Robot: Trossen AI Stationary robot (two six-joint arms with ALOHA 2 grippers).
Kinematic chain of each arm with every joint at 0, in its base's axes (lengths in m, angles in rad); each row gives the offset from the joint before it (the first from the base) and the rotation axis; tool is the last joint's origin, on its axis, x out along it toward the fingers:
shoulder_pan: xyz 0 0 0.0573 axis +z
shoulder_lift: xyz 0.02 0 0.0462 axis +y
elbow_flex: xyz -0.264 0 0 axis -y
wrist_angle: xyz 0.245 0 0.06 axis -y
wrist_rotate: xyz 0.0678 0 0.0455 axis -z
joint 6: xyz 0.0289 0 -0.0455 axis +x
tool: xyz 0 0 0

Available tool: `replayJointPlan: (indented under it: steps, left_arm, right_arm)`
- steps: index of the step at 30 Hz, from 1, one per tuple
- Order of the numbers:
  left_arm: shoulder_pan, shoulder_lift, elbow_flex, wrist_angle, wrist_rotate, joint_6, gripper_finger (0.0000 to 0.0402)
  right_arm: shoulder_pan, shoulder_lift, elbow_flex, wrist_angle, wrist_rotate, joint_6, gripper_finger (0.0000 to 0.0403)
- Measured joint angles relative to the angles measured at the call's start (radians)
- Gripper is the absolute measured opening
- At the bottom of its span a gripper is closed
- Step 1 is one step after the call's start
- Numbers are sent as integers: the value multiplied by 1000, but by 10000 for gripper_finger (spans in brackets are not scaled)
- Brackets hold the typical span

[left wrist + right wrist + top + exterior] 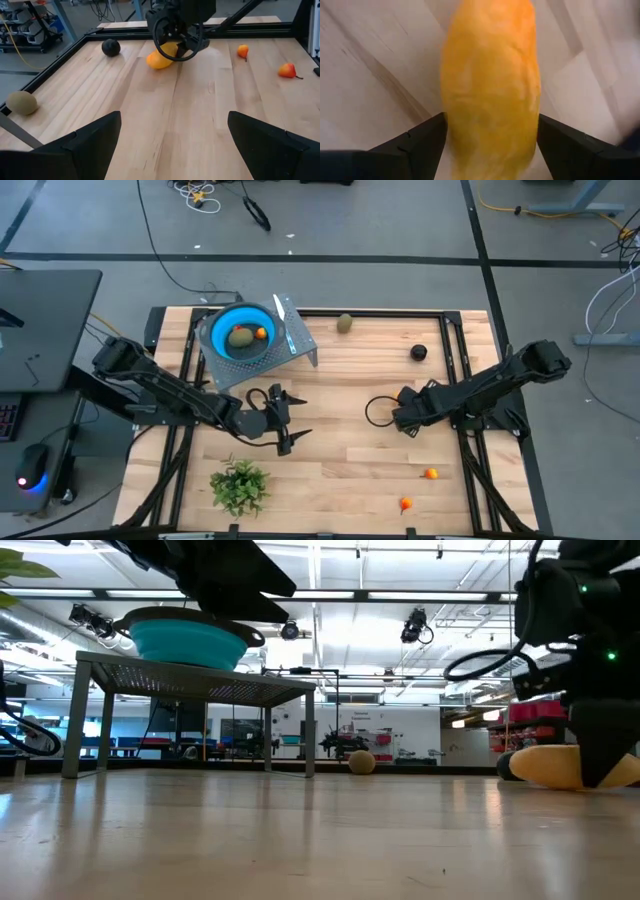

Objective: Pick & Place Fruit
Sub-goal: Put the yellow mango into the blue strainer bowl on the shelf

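Although two pieces of fruit already lie in the blue bowl [243, 333], an olive-brown oval [240, 336] and a tiny orange one [261, 333], we judge the task well short of finished. The bowl sits on a small metal stand [300, 350] at the far left of the bench [340, 450].

Still out on the bench are another olive-brown oval [344, 323] near the far edge, the dark ball [418, 352] toward the far right, and two tiny orange pieces [430, 473] [406, 504] near the right front corner.

The larger yellow-orange piece [490, 85] is where we are working. The right gripper [490, 150] is down at it in mid-bench, jaws spread on either side of the fruit. In its wrist view the fruit fills the gap between them, and we see no firm clamp yet. It looks to rest on the wood, so we judge the pick about to be made.

The left gripper [283, 430] waits left of centre, jaws wide open and holding nothing.

For room, the wood between the right gripper and the stand is mostly bare. The left gripper lies near that path, and the bowl's height calls for a lift over its rim. The leafy sprig [240, 485] at the near left is well clear. The two tiny pieces lie close to the bench's front right frame, leaving less slack there.
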Motion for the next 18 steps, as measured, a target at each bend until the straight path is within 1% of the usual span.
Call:
replayJointPlan:
  steps: [4, 7, 18]
  left_arm:
    - [0, 0, 0, 0, 0, -3, 377]
    - [0, 0, 0, 0, 0, -3, 377]
    - [0, 0, 0, 9, 0, 41, 375]
  right_arm:
    - [0, -2, -36, 48, 1, 2, 300]
    - [1, -3, -41, 51, 2, 3, 293]
    - [0, 0, 1, 70, -9, -62, 241]
